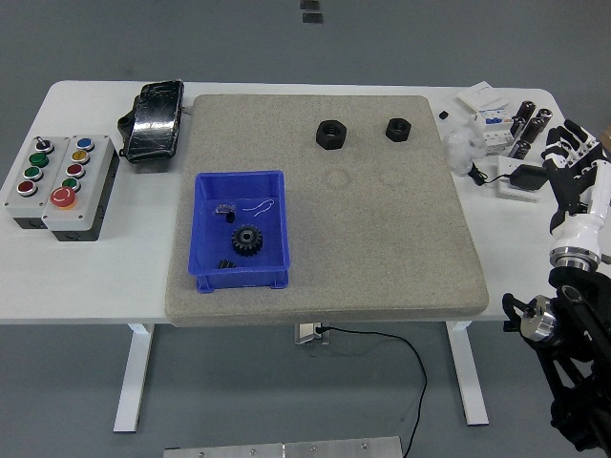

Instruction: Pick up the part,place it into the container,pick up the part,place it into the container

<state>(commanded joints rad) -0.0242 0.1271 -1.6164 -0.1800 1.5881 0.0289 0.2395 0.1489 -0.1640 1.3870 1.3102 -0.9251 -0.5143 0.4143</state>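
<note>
Right hand: raised at the bench's right edge, fingers loosely spread, holding nothing, well apart from both nuts.
Left hand: not in view.
Parts to move: large nut and small nut, both flat on the grey mat near its far edge, apart from each other.
Container: blue bin on the mat's left side, with a gear and small bits already inside.
Step in hand: judged to be the reach for the first nut; nothing is grasped yet.
Doing it well: take the small nut first, as it lies nearer the hand. Come down from above, fingers wide, and close on opposite flat sides.
Carry: lift clear of the mat, cross above the large nut, release low over bare bin floor.
Risk: clutter beside the hand could snag.
</note>
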